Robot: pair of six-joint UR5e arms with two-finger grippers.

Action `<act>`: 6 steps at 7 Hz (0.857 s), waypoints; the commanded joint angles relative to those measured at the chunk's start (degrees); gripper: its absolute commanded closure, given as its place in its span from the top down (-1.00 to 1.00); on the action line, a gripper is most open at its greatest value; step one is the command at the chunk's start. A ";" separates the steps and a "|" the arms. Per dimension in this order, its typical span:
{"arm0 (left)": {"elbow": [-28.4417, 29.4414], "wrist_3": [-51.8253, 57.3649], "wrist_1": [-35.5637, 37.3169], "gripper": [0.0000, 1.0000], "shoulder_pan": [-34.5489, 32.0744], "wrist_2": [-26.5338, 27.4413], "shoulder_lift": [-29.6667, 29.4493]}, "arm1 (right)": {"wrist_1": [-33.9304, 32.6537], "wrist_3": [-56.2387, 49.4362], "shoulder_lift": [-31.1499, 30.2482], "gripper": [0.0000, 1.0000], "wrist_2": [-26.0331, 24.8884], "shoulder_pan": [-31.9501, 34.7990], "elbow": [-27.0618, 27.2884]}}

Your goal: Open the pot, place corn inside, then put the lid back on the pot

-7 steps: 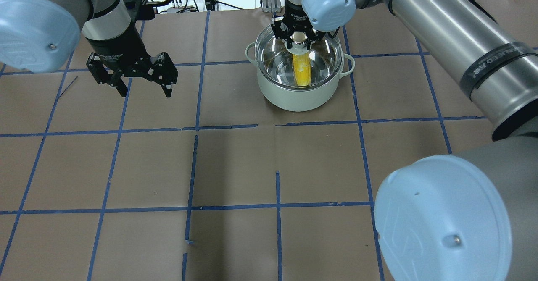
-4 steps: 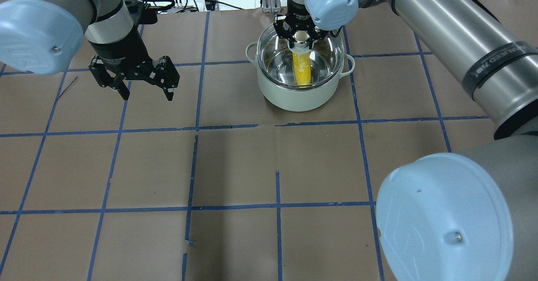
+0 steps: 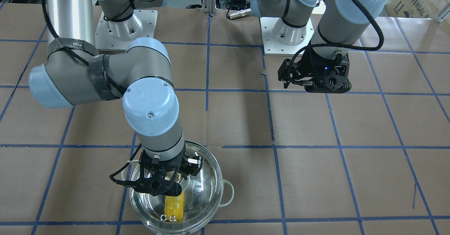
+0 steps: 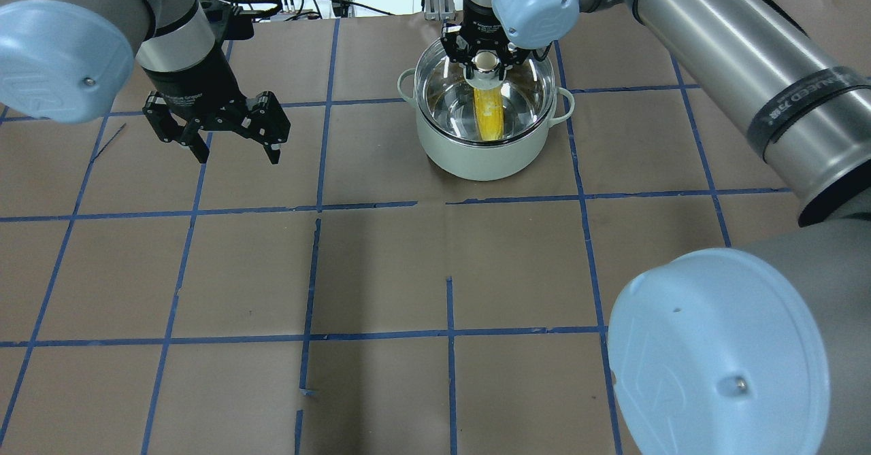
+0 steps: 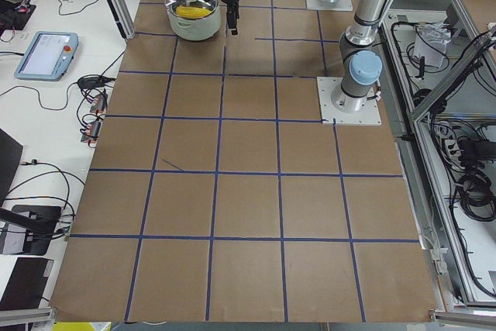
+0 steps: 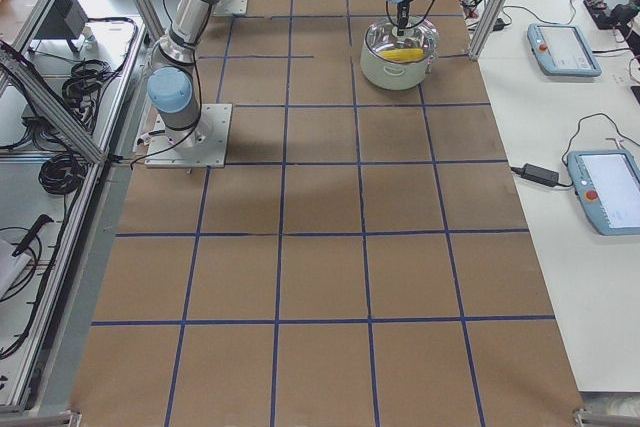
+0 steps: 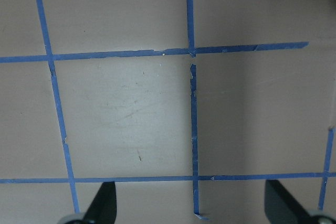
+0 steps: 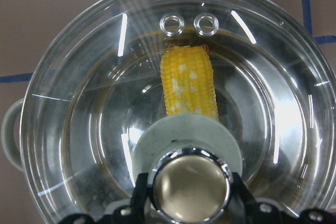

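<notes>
Standing pot (image 4: 476,159): far side of table (image 4: 381,271), right of centre on my overhead feed.
Lid (image 4: 446,98): seated on the pot's rim.
Left gripper (image 4: 238,152): spread wide, empty, above the table.
Right gripper (image 4: 484,64): clamped on the knob (image 8: 190,184).
Corn (image 4: 488,111): lying inside the pot.

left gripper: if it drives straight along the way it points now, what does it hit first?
Most likely the bare brown-paper table. The left gripper is open and points down, and its wrist view shows only paper and blue tape lines ahead. Its height above the surface is unclear.
</notes>
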 commanded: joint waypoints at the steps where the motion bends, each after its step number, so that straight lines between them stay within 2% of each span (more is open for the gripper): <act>1: -0.04 -0.02 0.00 1.00 0.00 -0.04 0.03 | 0.06 0.05 0.02 0.19 0.63 -0.11 -0.33; 4: -0.04 -0.02 -0.09 1.00 0.00 0.05 0.20 | 0.23 -0.74 0.11 0.31 0.11 -0.81 -0.42; 6: -0.13 -0.02 -0.09 1.00 0.00 0.05 0.20 | -0.12 -0.92 -1.02 0.37 1.50 -1.51 -1.64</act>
